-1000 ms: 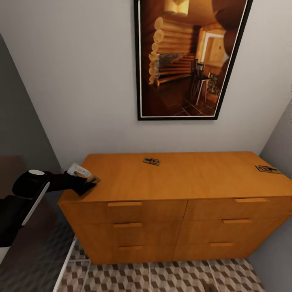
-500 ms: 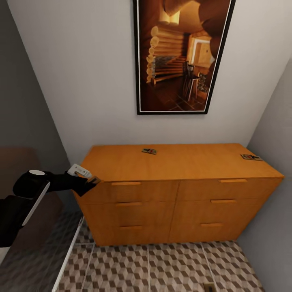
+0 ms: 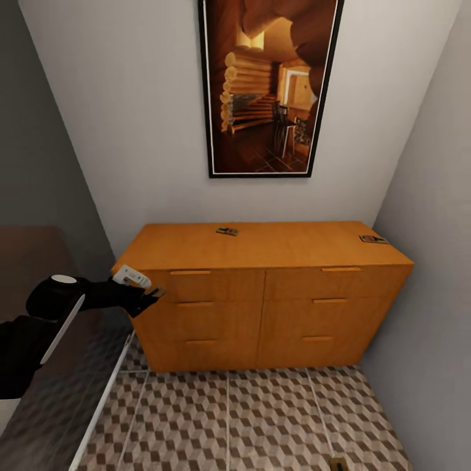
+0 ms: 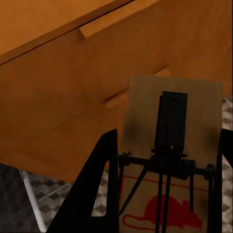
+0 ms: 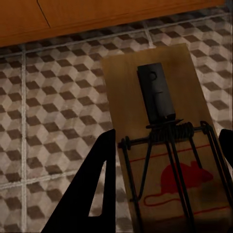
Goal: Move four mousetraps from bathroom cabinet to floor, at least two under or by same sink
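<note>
head view: the cabinet (image 3: pixel 261 297) stands against the back wall under a framed picture (image 3: pixel 268 85), its drawer fronts facing the camera. two mousetraps lie on its top, well apart: one (image 3: pixel 227 231) near the back edge, left of centre, the other (image 3: pixel 373 239) at the far right end by the side wall. the cube-pattern floor (image 3: pixel 248 418) runs in front of the cabinet. the tip of the mousetrap in the right gripper shows above the tiles at the picture's lower edge.

left arm: the left gripper (image 3: pixel 152 296) is held off the cabinet's left front corner, level with the upper drawers, above the floor. a tan edge shows at its tip. left wrist view: a mousetrap (image 4: pixel 170 160) sits between the two dark fingers (image 4: pixel 92 194), which press against its long sides, so the gripper is closed on it. the board shows a dark plate, a coil spring, wire arms and a red mouse print. the cabinet front (image 4: pixel 73 97) is behind it.

right arm: in the right wrist view the right gripper (image 5: pixel 167 189) likewise has its fingers (image 5: pixel 90 189) closed against the sides of a mousetrap (image 5: pixel 165 141) of the same make. it hangs above the tiles (image 5: pixel 53 121), with the cabinet base (image 5: pixel 97 14) beyond.
</note>
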Robot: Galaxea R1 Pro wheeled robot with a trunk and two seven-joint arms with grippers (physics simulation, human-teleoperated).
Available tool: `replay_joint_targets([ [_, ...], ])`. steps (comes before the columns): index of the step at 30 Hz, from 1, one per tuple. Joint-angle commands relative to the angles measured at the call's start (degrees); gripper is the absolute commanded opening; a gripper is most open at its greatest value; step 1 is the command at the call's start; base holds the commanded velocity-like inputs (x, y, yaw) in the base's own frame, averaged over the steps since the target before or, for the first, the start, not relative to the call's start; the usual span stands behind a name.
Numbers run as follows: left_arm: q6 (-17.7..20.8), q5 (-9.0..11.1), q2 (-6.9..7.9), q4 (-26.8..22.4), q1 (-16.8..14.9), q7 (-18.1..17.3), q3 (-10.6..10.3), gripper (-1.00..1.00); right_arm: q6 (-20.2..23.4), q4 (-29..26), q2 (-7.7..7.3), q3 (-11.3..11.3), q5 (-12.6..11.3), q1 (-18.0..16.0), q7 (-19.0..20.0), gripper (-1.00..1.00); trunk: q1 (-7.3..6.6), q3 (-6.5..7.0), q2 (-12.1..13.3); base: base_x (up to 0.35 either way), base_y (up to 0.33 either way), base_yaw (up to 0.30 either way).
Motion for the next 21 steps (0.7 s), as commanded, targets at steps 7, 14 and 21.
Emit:
replay_joint_targets([
  [7, 0.08, -0.27, -1.17, 1.24, 0.25, -0.16, -0.86, -1.00, -0.17, 0.05, -0.01, 0.09, -0.73, -0.03, 0.79, -1.00, -0.03, -0.05, -0.03, -0.186, -0.147, 0.000],
  [14, -1.12, -0.34, -2.40, 9.54, 0.40, -0.05, -9.38, -1.00, -0.17, 0.05, -0.01, 0.09, -0.75, -0.03, 0.79, -1.00, -0.03, -0.05, -0.03, -0.018, -0.017, 0.000],
  [21, -15.02, -0.22, -5.68, 25.94, 0.41, 0.12, -12.71, -1.00, -0.17, 0.05, -0.01, 0.09, -0.72, -0.03, 0.79, -1.00, -0.03, -0.05, -0.03, -0.001, -0.001, 0.000],
])
